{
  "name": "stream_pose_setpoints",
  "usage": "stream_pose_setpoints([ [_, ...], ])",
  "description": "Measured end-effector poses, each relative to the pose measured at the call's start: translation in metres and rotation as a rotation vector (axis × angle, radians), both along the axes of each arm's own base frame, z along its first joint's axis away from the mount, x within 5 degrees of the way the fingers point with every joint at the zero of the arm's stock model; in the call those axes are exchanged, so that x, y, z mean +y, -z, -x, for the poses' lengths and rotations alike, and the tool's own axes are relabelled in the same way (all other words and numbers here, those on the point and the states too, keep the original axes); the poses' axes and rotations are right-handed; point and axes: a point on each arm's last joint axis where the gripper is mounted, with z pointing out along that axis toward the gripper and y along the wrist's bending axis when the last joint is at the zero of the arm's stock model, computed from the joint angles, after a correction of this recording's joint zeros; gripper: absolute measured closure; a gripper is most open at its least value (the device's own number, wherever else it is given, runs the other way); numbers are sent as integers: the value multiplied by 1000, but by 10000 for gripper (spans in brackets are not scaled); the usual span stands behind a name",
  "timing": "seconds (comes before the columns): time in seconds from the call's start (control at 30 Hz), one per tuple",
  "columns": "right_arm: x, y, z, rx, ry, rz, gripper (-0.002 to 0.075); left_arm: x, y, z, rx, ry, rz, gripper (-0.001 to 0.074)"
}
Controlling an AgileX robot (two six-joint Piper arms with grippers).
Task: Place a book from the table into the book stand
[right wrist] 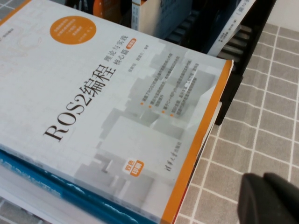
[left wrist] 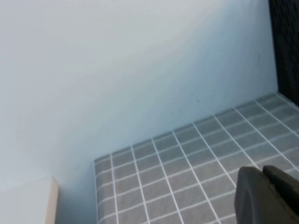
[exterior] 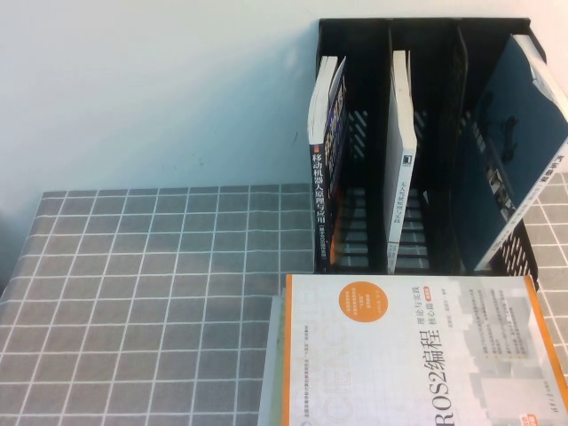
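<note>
Overhead, we see neither arm, only the black book stand (exterior: 426, 35) at the back right of the tabletop (exterior: 133, 293), with one book in each of its three slots. A dark-spined book (exterior: 319, 200) stands in the left slot, a thin white-spined book (exterior: 401, 169) stands upright in the middle slot, and a dark-covered book (exterior: 510, 142) leans in the right slot. We cannot tell from here whether the middle one is the task's book. In front of the stand lies the white ROS2 book (exterior: 417, 355) with its orange edge.

The right wrist view shows that this ROS2 book tops a stack, with a blue-edged book (right wrist: 56, 184) under it. The right claw (right wrist: 271, 198) shows there as a dark shape over the grey grid cloth beside the stack; we cannot tell how far open it is. The left claw (left wrist: 266, 196) hovers over bare cloth near the pale wall (left wrist: 117, 60), empty, its opening unclear.
</note>
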Motion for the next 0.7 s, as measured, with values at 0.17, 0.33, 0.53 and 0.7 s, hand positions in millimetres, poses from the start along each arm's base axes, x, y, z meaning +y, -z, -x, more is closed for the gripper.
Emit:
stream_pose_setpoints([
  [0.17,0,0,0,0,0,0,729,3,42,4,-31,-50,131,738],
  [0.33,0,0,0,0,0,0,729,3,75,3,51,-78,252,738],
  [0.53,0,0,0,0,0,0,729,3,75,4,45,-82,322,738],
  [0.7,0,0,0,0,0,0,729,5,81,9,102,-108,387,738],
])
